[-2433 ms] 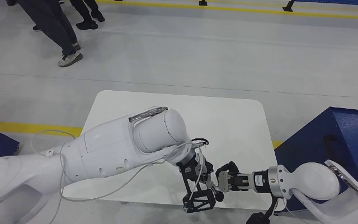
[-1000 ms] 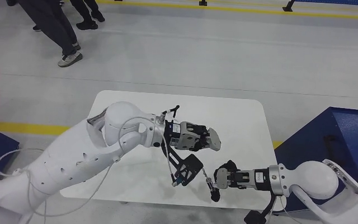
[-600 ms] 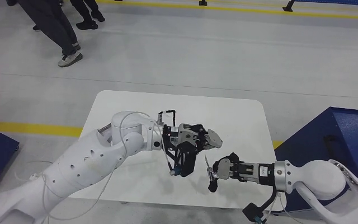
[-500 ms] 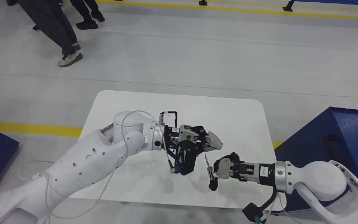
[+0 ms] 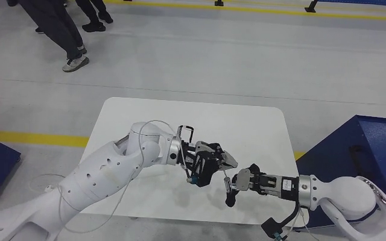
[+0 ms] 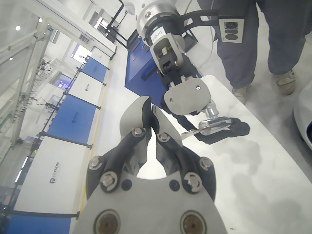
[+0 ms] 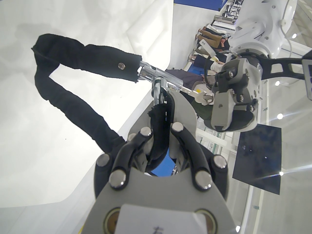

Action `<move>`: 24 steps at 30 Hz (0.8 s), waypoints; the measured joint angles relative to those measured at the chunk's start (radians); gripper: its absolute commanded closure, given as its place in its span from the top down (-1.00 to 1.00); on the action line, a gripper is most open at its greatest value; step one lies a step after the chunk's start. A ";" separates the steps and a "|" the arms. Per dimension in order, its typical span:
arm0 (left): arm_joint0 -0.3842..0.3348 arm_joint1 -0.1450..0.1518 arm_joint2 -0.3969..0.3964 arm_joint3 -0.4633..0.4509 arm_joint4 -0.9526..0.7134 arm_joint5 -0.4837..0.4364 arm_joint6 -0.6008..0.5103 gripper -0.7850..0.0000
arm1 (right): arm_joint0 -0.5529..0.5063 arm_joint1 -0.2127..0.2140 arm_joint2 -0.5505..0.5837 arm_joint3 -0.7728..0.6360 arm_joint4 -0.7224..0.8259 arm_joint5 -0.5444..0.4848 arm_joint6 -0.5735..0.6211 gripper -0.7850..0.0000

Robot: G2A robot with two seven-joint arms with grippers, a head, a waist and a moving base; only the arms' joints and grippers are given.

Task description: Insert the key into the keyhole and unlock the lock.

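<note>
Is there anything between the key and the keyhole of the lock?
Nothing visible does. The silver metal key, beside the left gripper's shut fingers, meets the end of the chrome lock cylinder of the black fabric-sleeved lock.

Not much print around, tbh. In the left wrist view the white partition panels each carry a small dark logo with a word beside it. A label with a short code sits on the other arm's black wrist section. The sticker on the right wrist's grey housing has print too tiny to read.
</note>
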 measured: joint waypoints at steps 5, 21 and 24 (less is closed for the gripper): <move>-0.002 -0.008 -0.024 0.004 0.007 0.025 -0.001 -1.00 | -0.008 -0.001 0.003 -0.004 -0.007 0.003 -0.004 -1.00; 0.018 -0.029 -0.059 0.010 0.003 -0.028 -0.024 -1.00 | -0.024 -0.007 0.015 -0.004 -0.026 0.023 -0.012 -1.00; 0.033 -0.028 -0.059 0.011 0.001 -0.063 -0.038 -1.00 | -0.028 -0.008 0.017 -0.004 -0.028 0.028 -0.013 -1.00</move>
